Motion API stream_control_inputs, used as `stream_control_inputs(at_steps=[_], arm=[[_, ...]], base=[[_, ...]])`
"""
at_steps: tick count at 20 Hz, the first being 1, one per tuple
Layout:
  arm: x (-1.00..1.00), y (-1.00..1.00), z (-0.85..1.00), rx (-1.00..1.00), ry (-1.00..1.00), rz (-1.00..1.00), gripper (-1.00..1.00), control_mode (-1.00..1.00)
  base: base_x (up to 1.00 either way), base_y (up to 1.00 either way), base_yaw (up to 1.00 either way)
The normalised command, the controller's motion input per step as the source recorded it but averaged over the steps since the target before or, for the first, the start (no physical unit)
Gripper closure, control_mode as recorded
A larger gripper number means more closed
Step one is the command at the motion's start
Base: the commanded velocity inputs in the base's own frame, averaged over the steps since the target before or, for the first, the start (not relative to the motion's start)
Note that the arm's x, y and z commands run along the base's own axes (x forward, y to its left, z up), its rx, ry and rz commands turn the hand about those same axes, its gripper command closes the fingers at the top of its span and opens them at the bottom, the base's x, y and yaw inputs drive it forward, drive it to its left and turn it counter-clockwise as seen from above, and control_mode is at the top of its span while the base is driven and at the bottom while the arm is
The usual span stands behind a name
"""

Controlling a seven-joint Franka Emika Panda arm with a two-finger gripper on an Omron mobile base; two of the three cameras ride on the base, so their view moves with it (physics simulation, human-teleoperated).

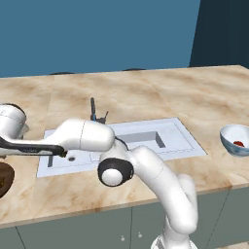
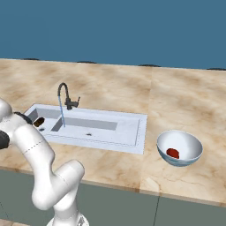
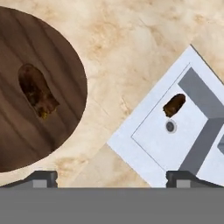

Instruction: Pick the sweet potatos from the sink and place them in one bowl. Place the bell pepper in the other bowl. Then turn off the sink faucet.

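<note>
With one dark brown oval sweet potato (image 3: pixel 37 91) lying in the large dark wooden bowl (image 3: pixel 65 57) and the red bell pepper (image 2: pixel 173 153) in the pale blue-white bowl (image 2: pixel 190 152), the empty, spread gripper (image 3: pixel 111 177) seemingly needed to descend onto the second sweet potato (image 3: pixel 174 105) beside the drain of the pale grey sink (image 3: pixel 144 144)

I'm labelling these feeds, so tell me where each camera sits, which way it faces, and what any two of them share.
Left base view: behind the arm's left, facing forward-down at the sink; arm crosses leftward.
Right base view: behind the arm's right, facing the faucet and pale bowl; arm at left.
Hand view: on the hand, facing down at the brown bowl; open gripper at bottom.
Shared: right base and hand views both show the sweet potato in the sink.
</note>
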Motion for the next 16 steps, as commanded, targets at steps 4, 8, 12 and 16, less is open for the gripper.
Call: stream_control_inputs(at_steps=[4,8,12,16], arm=[[0.0,-1.0,-1.0,0.31,0.05,-0.1,-1.0,-1.0],[0.0,-1.0,-0.83,0.3,0.09,-0.11,-1.0,-1.0],[0.0,-1.0,-0.47,0.29,0.03,-0.29,-1.0,-1.0],[0.11,-1.0,-0.43,0.21,0.0,-0.42,-1.0,-1.0]], base=[[0.0,0.0,0.0],[0.0,0.0,0.0],[0.0,0.0,0.0],[0.0,0.0,0.0]])
